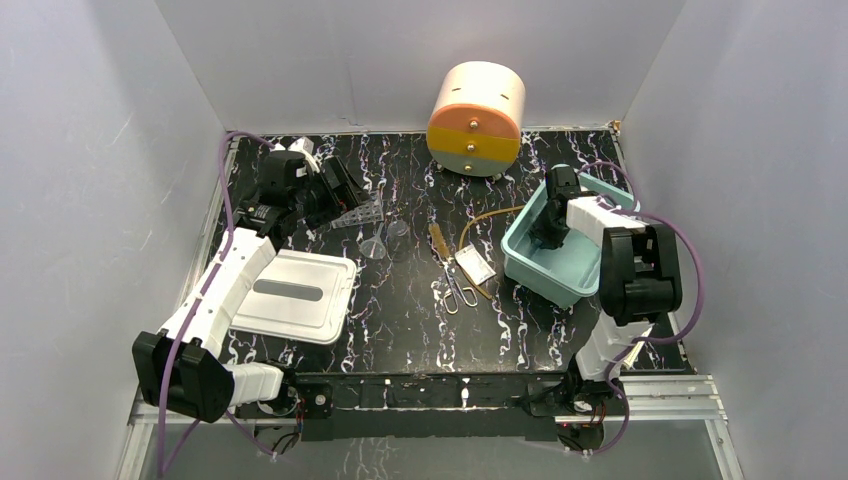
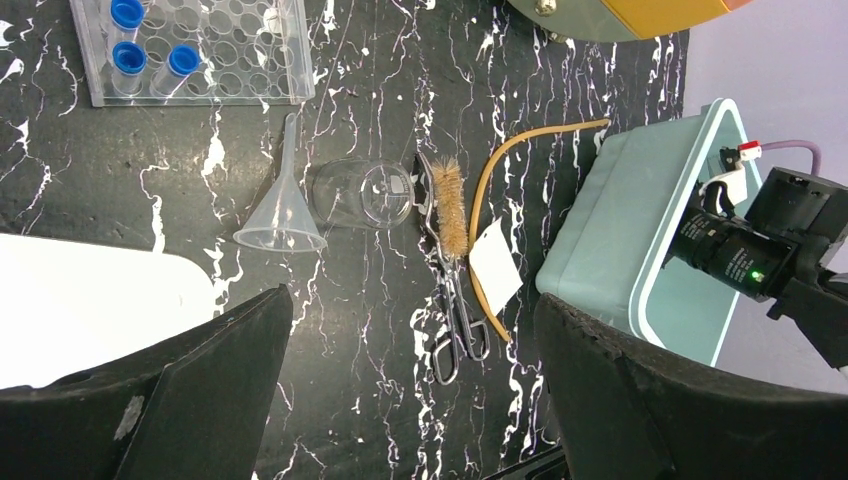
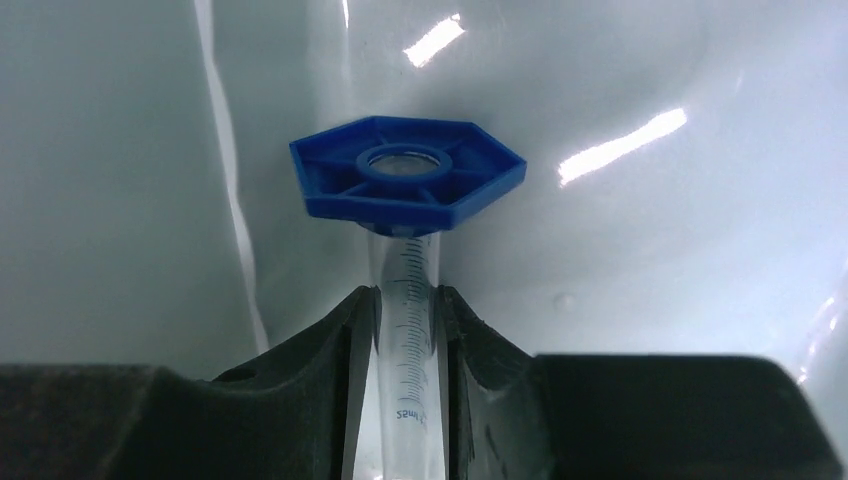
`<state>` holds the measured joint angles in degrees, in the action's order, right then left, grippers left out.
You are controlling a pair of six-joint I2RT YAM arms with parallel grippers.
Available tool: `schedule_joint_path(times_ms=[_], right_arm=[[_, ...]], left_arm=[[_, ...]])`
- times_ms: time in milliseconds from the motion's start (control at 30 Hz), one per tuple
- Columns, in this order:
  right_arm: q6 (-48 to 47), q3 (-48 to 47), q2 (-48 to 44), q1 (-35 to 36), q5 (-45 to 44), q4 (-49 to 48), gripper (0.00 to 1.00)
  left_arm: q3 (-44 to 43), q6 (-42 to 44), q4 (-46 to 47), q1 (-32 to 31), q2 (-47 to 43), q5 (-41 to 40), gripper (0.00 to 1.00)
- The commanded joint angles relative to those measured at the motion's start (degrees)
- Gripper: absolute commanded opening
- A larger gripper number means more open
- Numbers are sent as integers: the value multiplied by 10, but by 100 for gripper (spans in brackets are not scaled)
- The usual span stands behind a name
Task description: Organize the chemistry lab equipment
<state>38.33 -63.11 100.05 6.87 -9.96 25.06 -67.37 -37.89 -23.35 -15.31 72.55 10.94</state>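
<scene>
My right gripper (image 3: 405,312) is shut on a clear graduated cylinder (image 3: 408,285) with a blue hexagonal foot (image 3: 408,178), low inside the teal bin (image 1: 528,268). My left gripper (image 2: 410,400) hangs open and empty above the table at the back left. Below it lie a clear funnel (image 2: 280,215), a small glass beaker (image 2: 360,193), a tan-bristled brush (image 2: 452,210), metal scissors (image 2: 455,325), tan rubber tubing (image 2: 510,150) and a small clear bag (image 2: 497,265). A clear grid rack (image 2: 230,60) holds blue-capped tubes (image 2: 128,15).
A white lid (image 1: 295,295) lies flat at the left, beside my left arm. The cream-and-orange round drawer unit (image 1: 477,118) stands at the back centre. Grey walls close in the table on three sides.
</scene>
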Motion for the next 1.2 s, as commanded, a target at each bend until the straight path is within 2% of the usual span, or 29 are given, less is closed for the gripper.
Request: schedule_joint_path(times_ms=[0, 67, 233, 333, 467, 667, 800, 967, 1167], right_arm=[[-11, -33, 16, -1, 1, -45, 39], [-12, -34, 23, -1, -1, -50, 41], [-13, -33, 17, -1, -5, -51, 53], [-16, -51, -12, 0, -25, -17, 59], [3, -74, -44, 2, -49, 57, 62], [11, -73, -126, 7, -53, 67, 64], [-19, -81, -181, 19, -46, 54, 64], [-102, -104, -224, 103, -65, 0, 67], [-175, -159, -175, 238, -64, -30, 70]], left_arm=[[-22, 9, -9, 3, -12, -2, 90], [-21, 9, -10, 4, -12, 0, 90], [-21, 8, -10, 3, -12, -1, 90], [-23, 7, -10, 3, -9, 3, 90], [-13, 12, -9, 3, -8, 16, 91], [1, 8, 3, 3, -1, 33, 91], [4, 6, 11, 4, 9, 41, 91], [10, 6, 13, 3, 7, 26, 96], [16, 15, 5, 3, -12, -15, 98]])
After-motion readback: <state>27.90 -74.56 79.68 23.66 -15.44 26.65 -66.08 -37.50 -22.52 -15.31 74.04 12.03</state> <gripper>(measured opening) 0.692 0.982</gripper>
